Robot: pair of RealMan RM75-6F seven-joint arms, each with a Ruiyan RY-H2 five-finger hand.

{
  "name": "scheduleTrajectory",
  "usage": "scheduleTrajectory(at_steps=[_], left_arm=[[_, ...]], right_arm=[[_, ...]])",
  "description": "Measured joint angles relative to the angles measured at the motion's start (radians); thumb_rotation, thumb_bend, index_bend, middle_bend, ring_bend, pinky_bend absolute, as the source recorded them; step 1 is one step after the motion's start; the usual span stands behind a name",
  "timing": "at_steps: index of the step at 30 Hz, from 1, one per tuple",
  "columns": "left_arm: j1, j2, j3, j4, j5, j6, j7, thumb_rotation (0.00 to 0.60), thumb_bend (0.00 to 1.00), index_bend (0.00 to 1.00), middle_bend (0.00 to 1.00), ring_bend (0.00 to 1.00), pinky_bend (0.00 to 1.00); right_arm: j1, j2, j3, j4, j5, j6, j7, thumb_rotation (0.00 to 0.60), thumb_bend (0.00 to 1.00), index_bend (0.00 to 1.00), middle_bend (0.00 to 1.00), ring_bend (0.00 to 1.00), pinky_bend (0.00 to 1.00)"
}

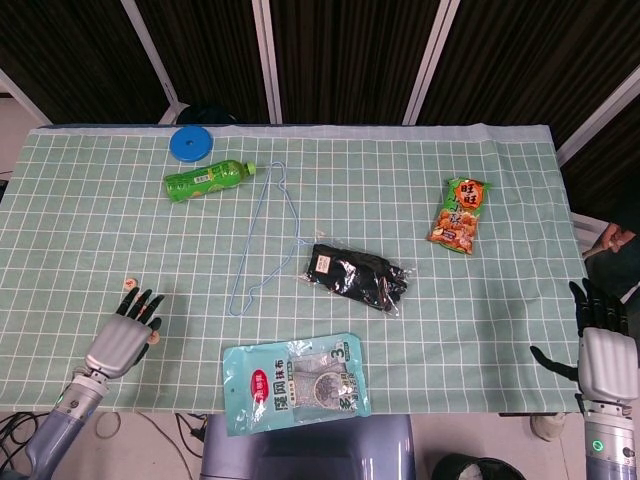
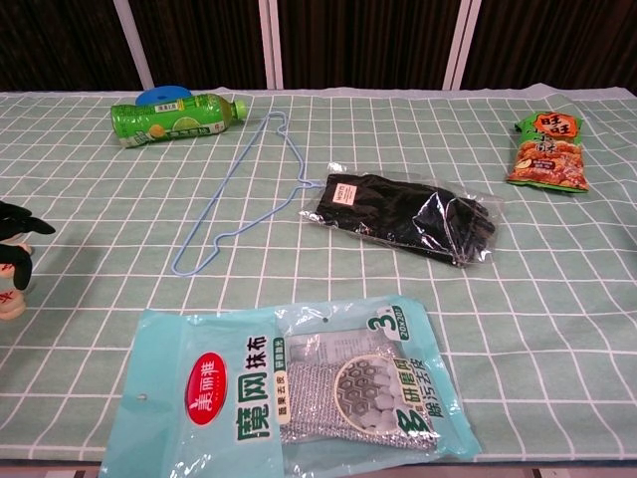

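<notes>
My left hand (image 1: 124,338) rests on the green checked cloth (image 1: 80,230) at the near left corner, fingers apart and holding nothing. In the chest view only its dark fingertips (image 2: 15,244) show at the left edge. A small beige token (image 2: 7,302) lies just under them, seen beside the hand as the token (image 1: 152,340); whether they touch I cannot tell. A second small token (image 1: 130,284) lies just beyond the fingertips. My right hand (image 1: 604,358) hangs past the table's right edge, fingers extended and empty.
On the cloth lie a green bottle (image 1: 207,179) on its side, a blue disc (image 1: 191,143), a light blue wire hanger (image 1: 249,240), bagged black gloves (image 1: 357,276), a snack bag (image 1: 460,214) and a teal cloth packet (image 1: 295,382). A person's hand (image 1: 612,238) shows at the right edge.
</notes>
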Motion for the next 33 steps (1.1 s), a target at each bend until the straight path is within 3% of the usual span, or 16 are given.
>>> scheduleTrajectory(at_steps=[8,22,28,33], left_arm=[[0.004,0.002,0.002,0.002,0.002,0.002,-0.001,0.600,0.35,0.43,0.09,0.00,0.06],[0.011,0.024,-0.022,-0.018,-0.014,0.029,-0.003,0.600,0.35,0.31,0.08,0.00,0.06],[-0.005,0.039,-0.053,-0.010,-0.046,0.008,-0.038,0.600,0.25,0.30,0.08,0.00,0.06],[-0.041,0.037,-0.087,0.029,-0.090,-0.051,-0.071,0.600,0.17,0.23,0.08,0.00,0.06]], right_arm=[[0.000,-0.002,0.001,0.000,0.001,0.003,-0.003,0.600,0.20,0.05,0.05,0.03,0.00],[0.000,-0.003,0.001,0.000,-0.001,0.004,-0.007,0.600,0.21,0.05,0.05,0.03,0.00],[0.000,-0.005,0.000,0.000,-0.002,0.005,-0.009,0.600,0.20,0.05,0.05,0.03,0.00],[0.000,-0.006,0.001,-0.001,0.000,0.005,-0.010,0.600,0.20,0.05,0.05,0.03,0.00]])
